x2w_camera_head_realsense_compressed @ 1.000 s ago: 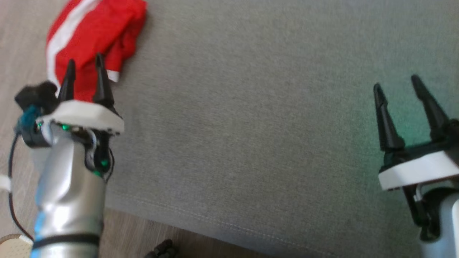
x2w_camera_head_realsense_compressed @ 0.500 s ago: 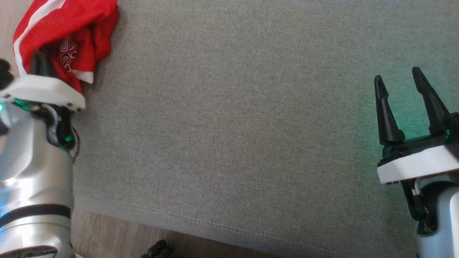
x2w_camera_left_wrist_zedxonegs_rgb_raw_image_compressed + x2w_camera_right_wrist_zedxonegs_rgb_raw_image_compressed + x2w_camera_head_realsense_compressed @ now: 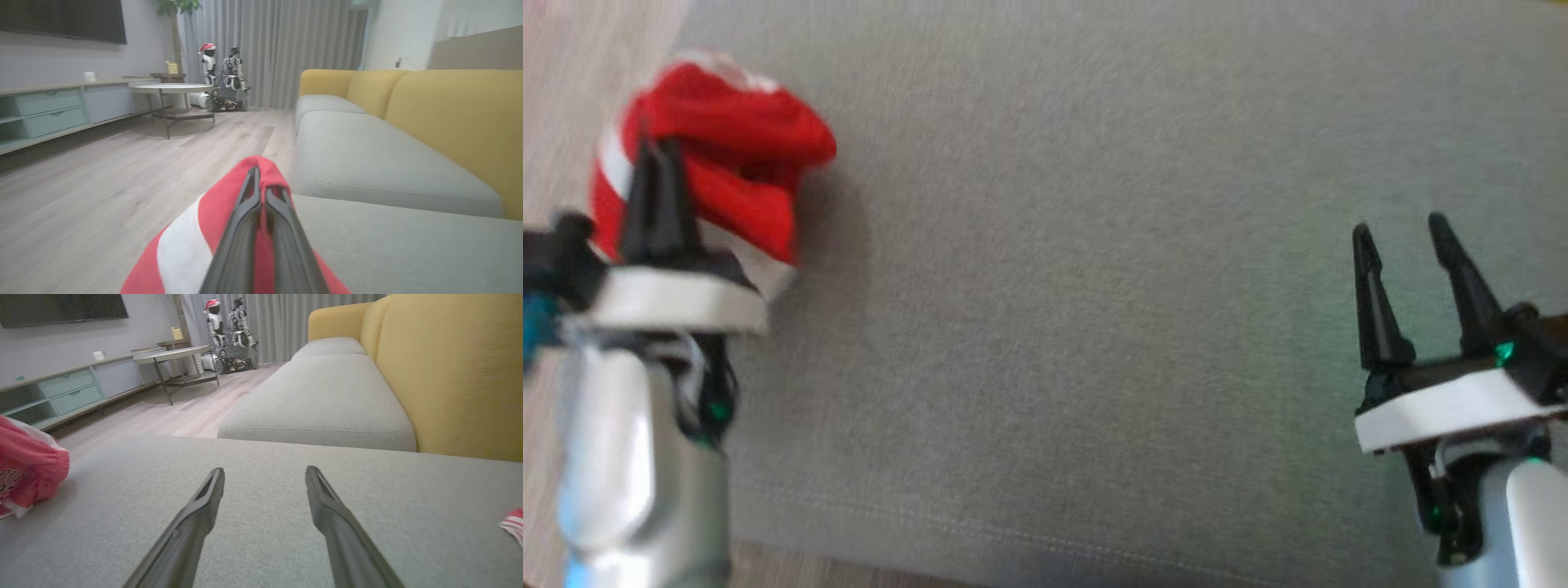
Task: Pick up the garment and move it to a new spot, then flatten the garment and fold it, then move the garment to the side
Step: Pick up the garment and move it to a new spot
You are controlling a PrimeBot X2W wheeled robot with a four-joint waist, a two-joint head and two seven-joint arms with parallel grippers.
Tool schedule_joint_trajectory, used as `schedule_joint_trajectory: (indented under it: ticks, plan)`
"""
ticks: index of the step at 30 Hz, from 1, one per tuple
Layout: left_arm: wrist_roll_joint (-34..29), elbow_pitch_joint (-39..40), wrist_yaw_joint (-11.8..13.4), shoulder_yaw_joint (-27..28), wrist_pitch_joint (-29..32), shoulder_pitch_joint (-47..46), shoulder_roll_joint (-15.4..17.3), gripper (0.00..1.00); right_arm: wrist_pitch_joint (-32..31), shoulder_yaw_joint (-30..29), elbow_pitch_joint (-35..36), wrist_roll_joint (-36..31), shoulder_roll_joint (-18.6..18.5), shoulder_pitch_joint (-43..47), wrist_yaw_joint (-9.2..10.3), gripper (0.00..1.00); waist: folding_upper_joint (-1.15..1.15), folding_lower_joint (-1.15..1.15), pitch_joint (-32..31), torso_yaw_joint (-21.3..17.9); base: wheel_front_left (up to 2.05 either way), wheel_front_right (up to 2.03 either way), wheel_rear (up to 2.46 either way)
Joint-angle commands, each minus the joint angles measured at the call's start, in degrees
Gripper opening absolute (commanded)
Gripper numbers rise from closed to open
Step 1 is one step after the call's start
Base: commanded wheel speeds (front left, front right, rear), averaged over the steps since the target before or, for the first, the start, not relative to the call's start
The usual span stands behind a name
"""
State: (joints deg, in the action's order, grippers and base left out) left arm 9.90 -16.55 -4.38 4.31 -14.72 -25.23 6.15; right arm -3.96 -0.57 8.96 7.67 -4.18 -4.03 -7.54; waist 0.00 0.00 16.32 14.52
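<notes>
Change, left tool (image 3: 660, 151): a second ago its fingers stood spread over the cloth. They are now pressed together and clenched on a fold of the garment (image 3: 735, 139).
Change, garment: it lay looser and flatter before and is now gathered into a tall bunch around the fingers.
Change, right tool (image 3: 1398, 224): none; fingers spread, released, nothing between them.
Change, camera: the head view has shifted.
Garment location: at the left edge of the sofa seat cushion (image 3: 1094, 286), beside the wooden floor (image 3: 572, 98).
Left wrist view: the left tool (image 3: 262, 179) pinches red cloth, and the garment (image 3: 184, 249) hangs off both sides with its white stripe at left.
Right wrist view: the right tool (image 3: 264, 471) is over bare cushion, the garment (image 3: 28, 469) is well apart at far left, and a striped cloth (image 3: 512, 524) lies at the right edge.
</notes>
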Motion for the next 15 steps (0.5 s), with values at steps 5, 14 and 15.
schedule_joint_trajectory:
  ticks: [5,14,15]
  plan:
    - [-1.84,12.95,-0.72,-4.04,1.68,8.74,-0.62,0.00,1.42,2.04,0.06,1.28,0.83,1.55,0.05,1.00,0.00,0.00,-5.68,-5.22,0.00,0.00,0.00]
    - [-1.50,21.41,-1.80,-13.64,7.75,14.46,-1.96,0.00,2.64,2.71,-0.67,2.34,1.23,1.57,0.05,1.00,0.00,0.00,-5.09,-12.63,0.00,0.00,0.00]
    - [-1.51,21.37,-1.96,-14.83,8.06,14.07,-2.02,0.00,2.81,2.73,-0.66,2.56,1.24,1.33,0.05,1.00,0.00,0.00,-4.50,-13.66,0.00,0.00,0.00]
